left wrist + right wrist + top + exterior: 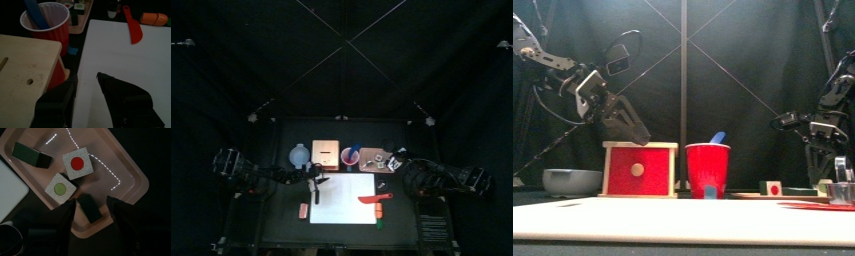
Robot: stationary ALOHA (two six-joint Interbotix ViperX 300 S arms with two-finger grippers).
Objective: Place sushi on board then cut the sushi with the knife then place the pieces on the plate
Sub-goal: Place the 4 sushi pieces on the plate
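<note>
The pink tray (100, 168) holds several sushi pieces: one with a red centre (78, 162), one with a green centre (61, 188), and a dark green block (32, 154). My right gripper (92, 218) hangs open over the tray, and another dark block (88, 208) lies between its jaws. On the white cutting board (342, 205) rests the red knife (133, 27). The left gripper (87, 82) is open and empty, at the board's left edge beside the wooden box (27, 65). A blue knife (33, 12) stands in the red cup (708, 168).
Along the back stand the blue-grey bowl (572, 181), the wooden box (640, 168) with its red drawer front, the red cup (350, 155) and the tray (374, 157). An orange toy (155, 18) lies past the board's edge, and another small orange thing (302, 210) sits left of the board.
</note>
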